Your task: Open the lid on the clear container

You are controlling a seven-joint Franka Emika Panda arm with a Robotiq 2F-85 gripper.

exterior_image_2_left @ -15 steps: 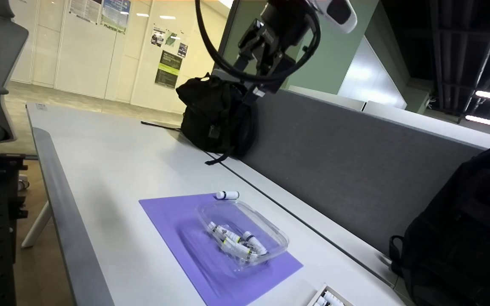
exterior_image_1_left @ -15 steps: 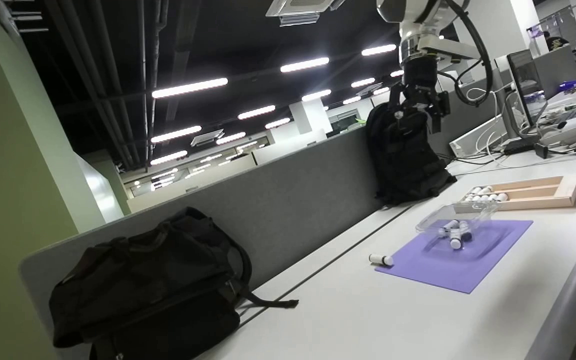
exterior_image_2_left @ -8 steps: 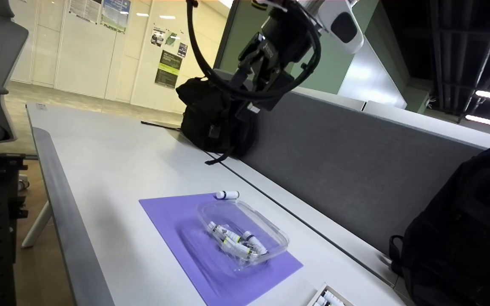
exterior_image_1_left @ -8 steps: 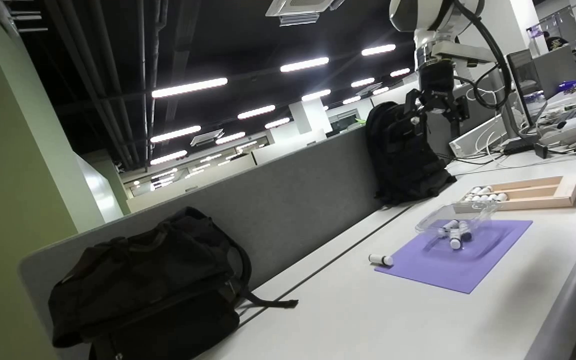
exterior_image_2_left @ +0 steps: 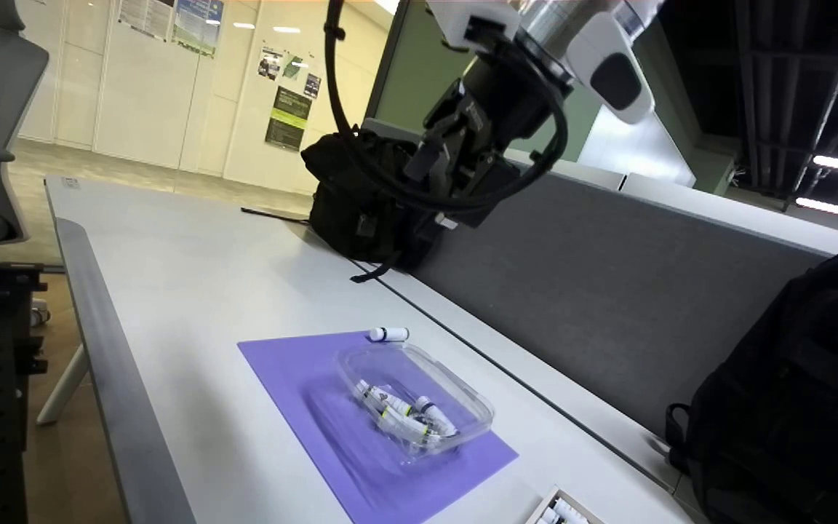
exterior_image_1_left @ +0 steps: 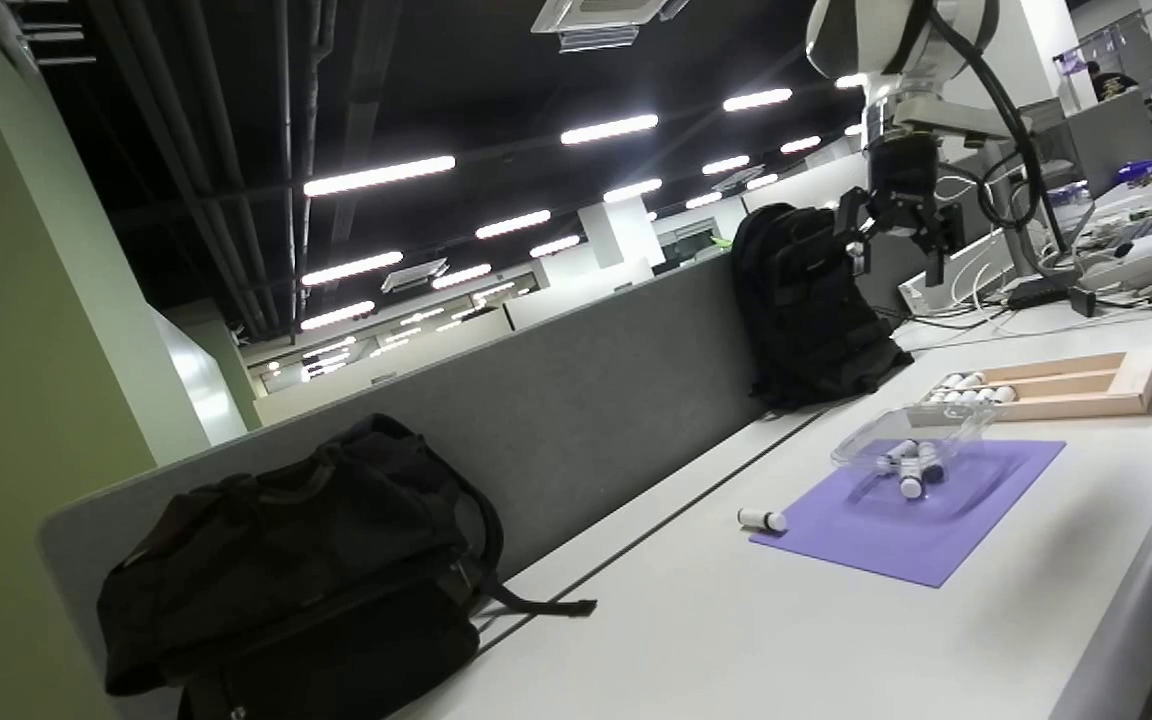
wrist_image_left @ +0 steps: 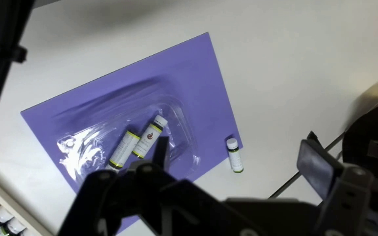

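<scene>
The clear container [exterior_image_1_left: 861, 442] sits on the purple mat [exterior_image_1_left: 921, 560] with several small white-labelled bottles inside. It also shows in an exterior view [exterior_image_2_left: 463, 384] and in the wrist view [wrist_image_left: 80, 149], where it glints brightly at left. I cannot tell how its lid stands. My gripper [exterior_image_1_left: 897, 272] is open and empty, high above the table and well apart from the container. In the wrist view the gripper [wrist_image_left: 237, 154] has its fingers wide apart; the left finger overlaps the container's picture and hides part of it. The gripper [exterior_image_2_left: 431, 196] also shows in an exterior view.
A lone bottle [wrist_image_left: 236, 160] lies at the mat's corner. A wooden tray [exterior_image_1_left: 1139, 385] with several bottles stands near the mat. A black backpack [exterior_image_1_left: 306, 560] and another backpack [exterior_image_1_left: 811, 320] lean on the grey partition [exterior_image_1_left: 616, 370]. A monitor and cables stand farther along the table.
The arm and gripper have moved right and slightly down in one exterior view and down in the other. The fingers stay open. The container, bottles and mat have not moved.
</scene>
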